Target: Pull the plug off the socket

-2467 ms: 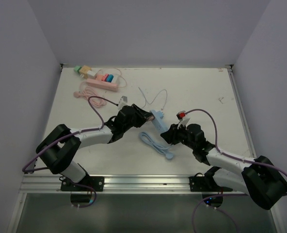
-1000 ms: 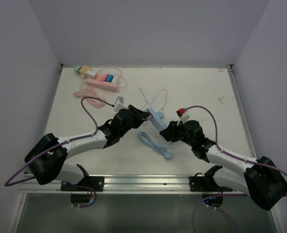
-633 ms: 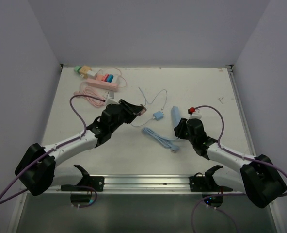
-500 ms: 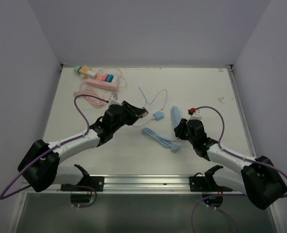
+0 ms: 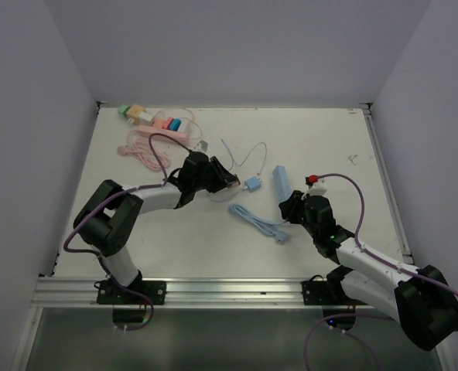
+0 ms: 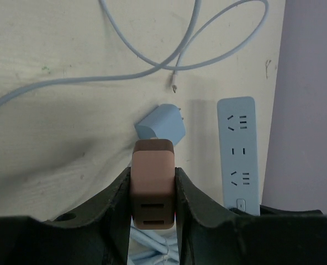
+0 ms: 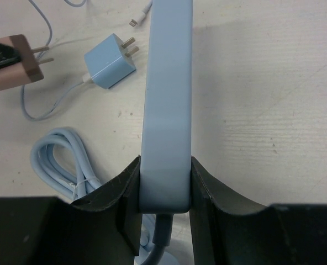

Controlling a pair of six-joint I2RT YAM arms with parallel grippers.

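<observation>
At 9 o'clock of the blue socket strip [image 7: 166,83], the left end effector [image 6: 152,176] clenches the brown plug [image 7: 21,63], its 2 prongs bare; the right end effector [image 7: 165,163] clamps the strip. Best set the plug down clear of the loose blue charger [image 7: 109,62].

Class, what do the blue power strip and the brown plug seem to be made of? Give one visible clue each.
The blue power strip looks like moulded plastic: smooth, evenly coloured, softly glossy. The brown plug is probably plastic too, matte coppery, with rounded moulded edges.
</observation>
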